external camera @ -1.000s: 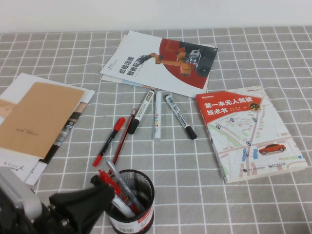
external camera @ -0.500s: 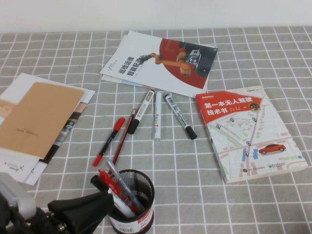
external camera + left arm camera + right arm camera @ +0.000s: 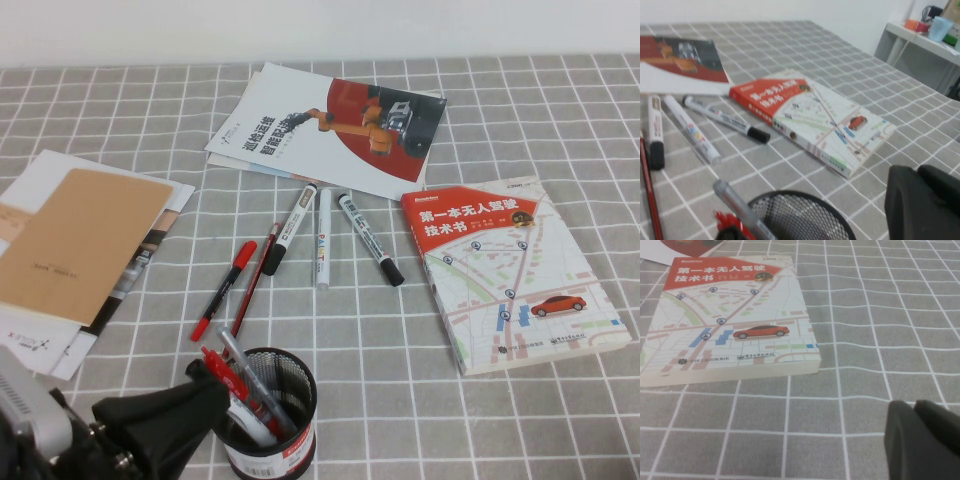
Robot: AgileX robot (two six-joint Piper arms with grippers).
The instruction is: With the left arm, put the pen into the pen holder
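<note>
The black wire-mesh pen holder (image 3: 278, 425) stands at the near edge of the table. The grey-silver pen (image 3: 243, 372) leans inside it, beside a red-capped pen; it also shows in the left wrist view (image 3: 737, 202) above the holder's rim (image 3: 805, 200). My left gripper (image 3: 195, 408) hangs close to the holder's left side, shut and empty; its fingers (image 3: 910, 200) press together. My right gripper (image 3: 914, 407) is out of the high view; it is shut and empty above the cloth, near the book's corner.
A slim red pen (image 3: 225, 288), a dark red pencil (image 3: 256, 279), two black-capped white markers (image 3: 290, 228) and a white pen (image 3: 323, 238) lie mid-table. A red-and-white book (image 3: 510, 270) lies right, a booklet (image 3: 330, 125) at the back, papers (image 3: 80, 245) left.
My left gripper shifted a little beside the holder. The pens and the holder have not moved.
</note>
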